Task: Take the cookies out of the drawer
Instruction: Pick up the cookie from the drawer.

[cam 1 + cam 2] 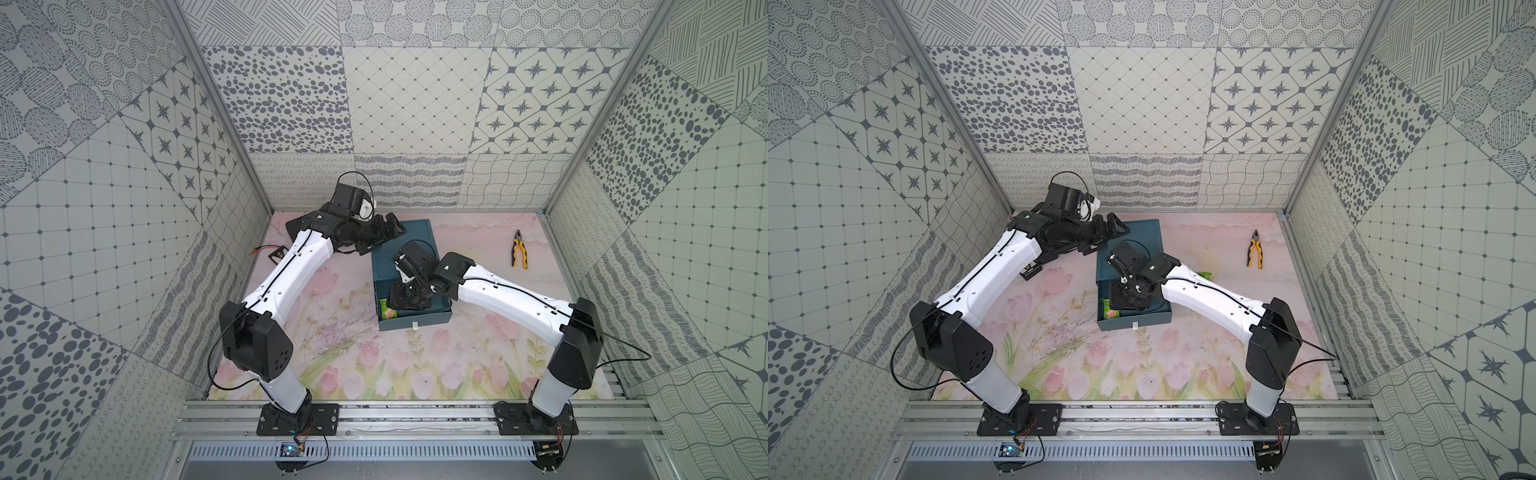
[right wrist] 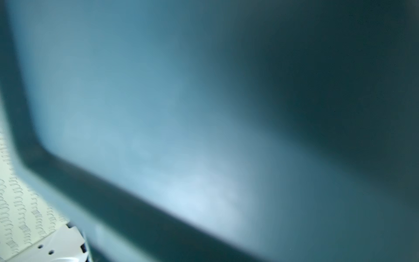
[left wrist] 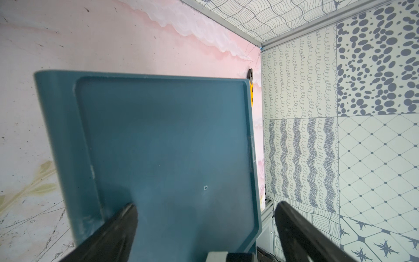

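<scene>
1. Overhead, in both top views, a teal drawer cabinet [image 1: 417, 232] sits on a floral mat [image 1: 332, 353], with its drawer [image 1: 415, 322] pulled out toward the arm bases.
2. The right gripper [image 1: 401, 301] reaches down into the drawer. Whether its jaws are spread or pinching cannot be told.
3. A green cookie packet [image 1: 384, 308] lies in the drawer at the end nearer the left arm, just beside that gripper.
4. Only a top view shows a second green packet [image 1: 1204, 275], on the mat just behind the right arm.
5. The right wrist view shows mostly a blurred teal surface [image 2: 158, 113].
6. The left wrist view shows the left gripper [image 3: 205, 205] with jaws spread wide across the cabinet top's edge. Yellow-handled pliers [image 3: 251, 95] peek out beyond it.
</scene>
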